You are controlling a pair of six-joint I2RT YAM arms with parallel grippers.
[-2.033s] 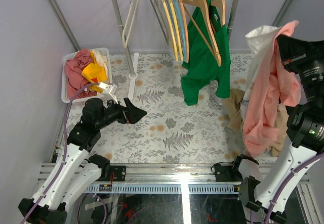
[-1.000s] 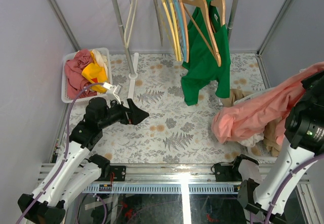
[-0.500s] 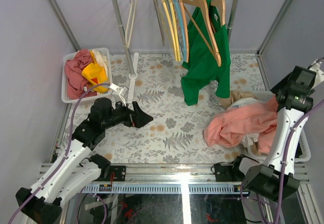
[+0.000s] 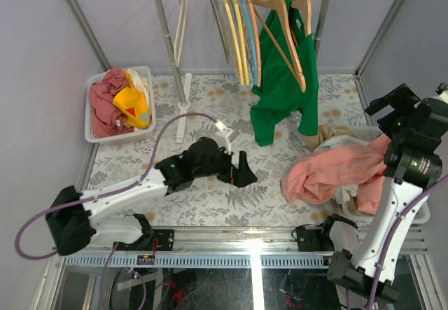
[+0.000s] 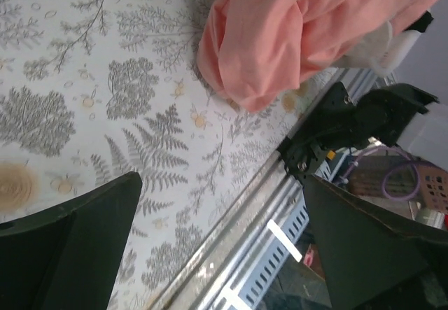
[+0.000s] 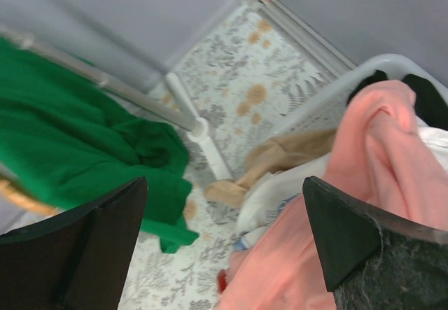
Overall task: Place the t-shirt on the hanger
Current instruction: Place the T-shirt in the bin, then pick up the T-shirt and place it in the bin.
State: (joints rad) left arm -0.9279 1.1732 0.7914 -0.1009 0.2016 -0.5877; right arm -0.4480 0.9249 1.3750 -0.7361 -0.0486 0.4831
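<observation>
The salmon t-shirt (image 4: 329, 173) lies crumpled on the table's right side, partly draped over the right basket; it also shows in the left wrist view (image 5: 301, 30) and the right wrist view (image 6: 378, 184). My right gripper (image 4: 393, 103) hangs above it, open and empty (image 6: 224, 184). Stretched low across the table's middle, my left gripper (image 4: 241, 170) is open, a short way left of the shirt (image 5: 220, 184). The wooden hanger (image 4: 288, 40) hangs on the rail at the back, beside the green shirt.
A green shirt (image 4: 280, 86) and thin coloured hangers (image 4: 241, 30) hang on the rack, whose pole (image 4: 168, 37) stands at back left. A white basket (image 4: 89, 114) holds red and yellow clothes. Tan cloth (image 4: 329, 134) spills from the right basket (image 6: 329, 100).
My right gripper opened and let go of the t-shirt, which dropped into a heap on the table. The left arm reached right, toward the shirt.
</observation>
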